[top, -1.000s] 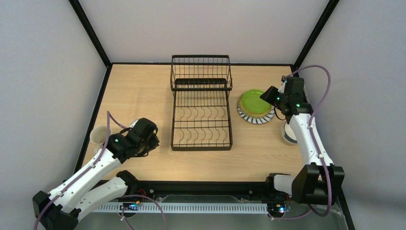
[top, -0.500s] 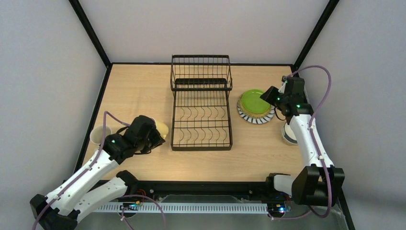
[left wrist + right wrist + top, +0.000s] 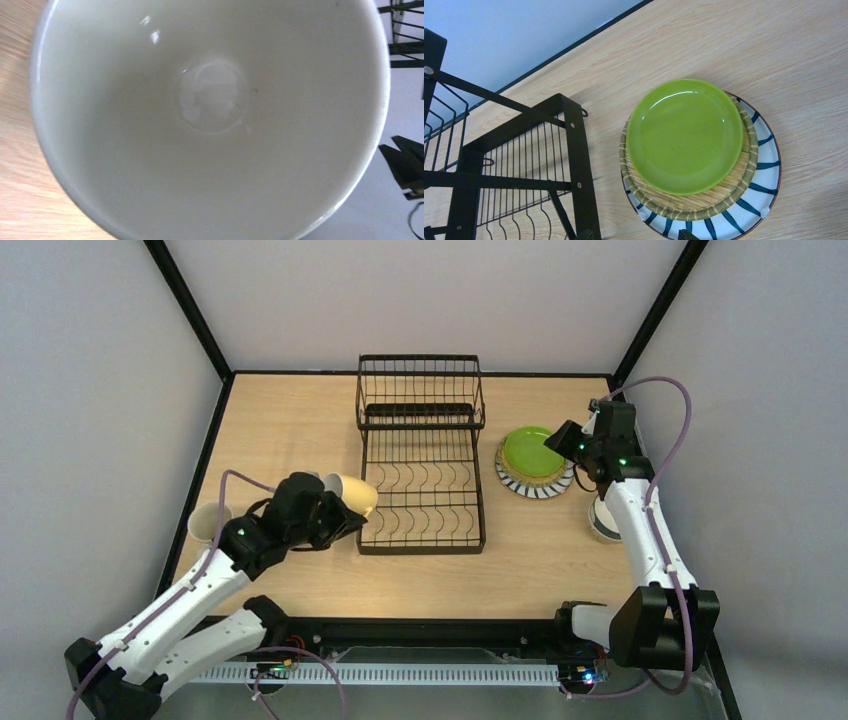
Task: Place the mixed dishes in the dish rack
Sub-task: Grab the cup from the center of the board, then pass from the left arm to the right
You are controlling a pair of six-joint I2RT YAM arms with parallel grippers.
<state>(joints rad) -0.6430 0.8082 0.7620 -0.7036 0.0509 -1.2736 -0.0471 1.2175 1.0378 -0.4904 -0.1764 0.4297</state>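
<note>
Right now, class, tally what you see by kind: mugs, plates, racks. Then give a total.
Mugs: 3 (pale yellow mug, cream mug, white mug partly hidden)
Plates: 3 (lime green plate, tan plate, striped plate)
Dish rack: 1
Total: 7

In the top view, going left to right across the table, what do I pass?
cream mug → yellow mug → rack → plate stack → half-hidden mug
</note>
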